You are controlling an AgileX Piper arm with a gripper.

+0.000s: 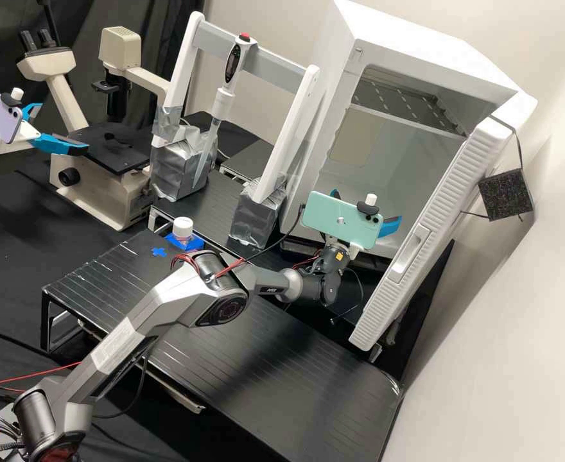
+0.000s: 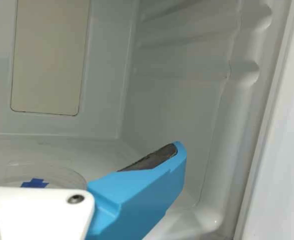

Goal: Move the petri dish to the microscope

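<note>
At the open front of the white incubator, the gripper (image 1: 366,205) stands with its blue fingers spread apart, partly behind a green phone. In the wrist view the gripper (image 2: 81,151) is open; one finger is plain, the other a dark sliver at the edge. The clear petri dish (image 2: 69,175) lies on the incubator floor beyond the white finger mount, which hides its near part. A blue cross (image 2: 35,183) shows within its outline; whether it is on the dish or under it, I cannot tell. The beige microscope (image 1: 125,199) with its black stage (image 1: 112,147) stands at the back left.
The incubator (image 1: 417,42) has its door (image 1: 417,256) swung out beside the gripper. A pipette (image 1: 221,106) hangs on a white frame between microscope and incubator. A white-capped bottle (image 1: 183,228) sits in a blue holder on the black platform (image 1: 276,359). Another arm's gripper is near the microscope.
</note>
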